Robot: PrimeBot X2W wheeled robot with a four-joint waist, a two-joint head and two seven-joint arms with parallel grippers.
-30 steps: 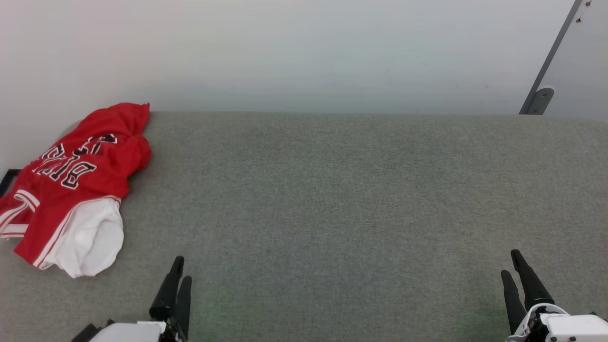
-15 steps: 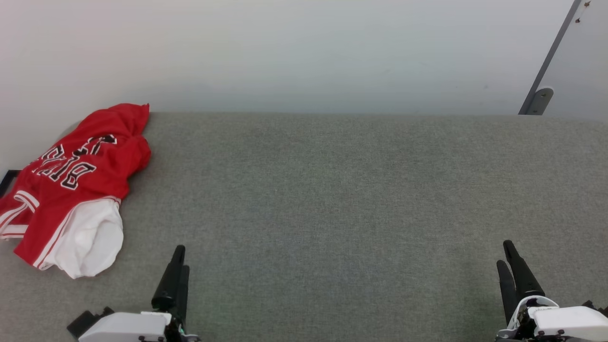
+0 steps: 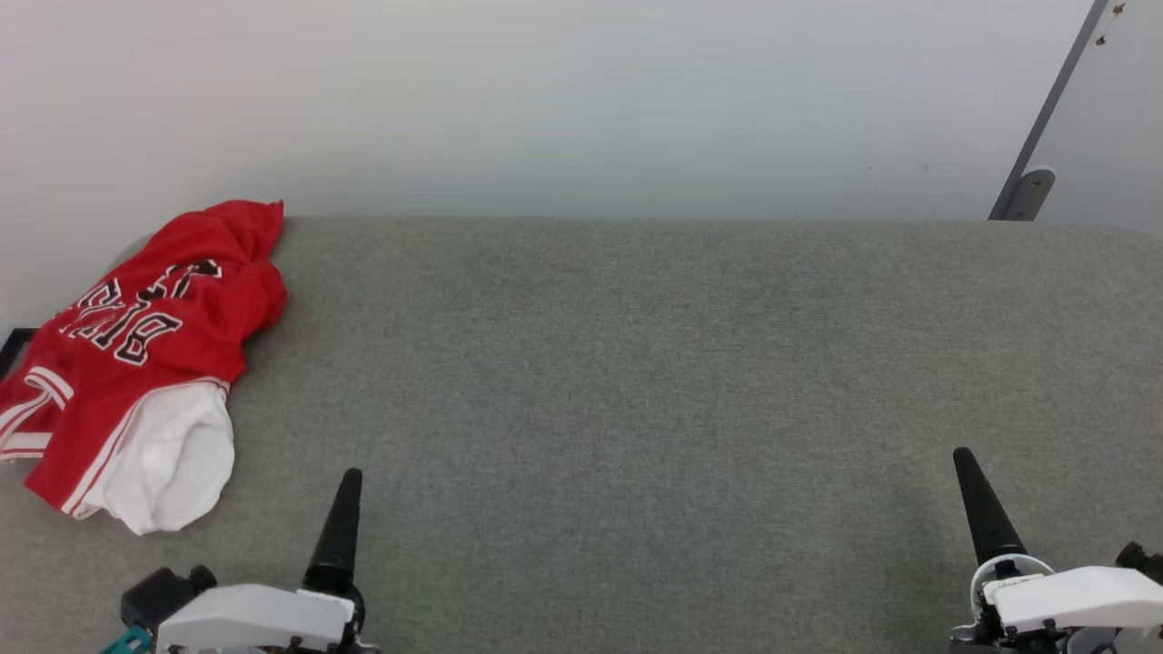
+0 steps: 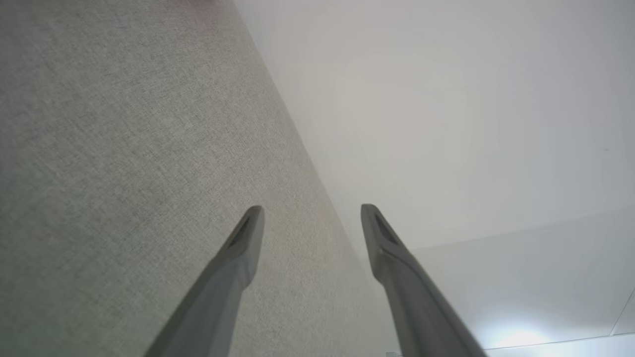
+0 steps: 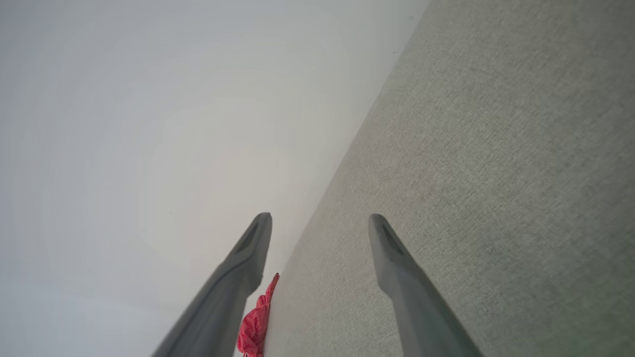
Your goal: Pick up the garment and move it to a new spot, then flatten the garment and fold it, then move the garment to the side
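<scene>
Left hand (image 4: 311, 218): fingers spread, empty, held over grey fabric worktop (image 3: 636, 363).
Right hand (image 5: 320, 223): spread, empty.
Crumpled red-and-white jersey T-shirt (image 3: 154, 354): untouched; a thick fold should be pinched.

The left gripper (image 4: 312, 213) and right gripper (image 5: 320, 220) look alike. Each has two long, dark grey fingers (image 4: 238, 258) that taper to blunt tips, with a shallow slot sunk into the inner face just behind each tip. Behind the left jaws sits a smooth white shell (image 3: 245, 613) with a black knob (image 3: 164, 590) and a teal corner piece (image 3: 123, 643) beyond it. Behind the right jaws, a white ring collar (image 3: 1008, 568) joins a matching white casing (image 3: 1072, 599).
</scene>
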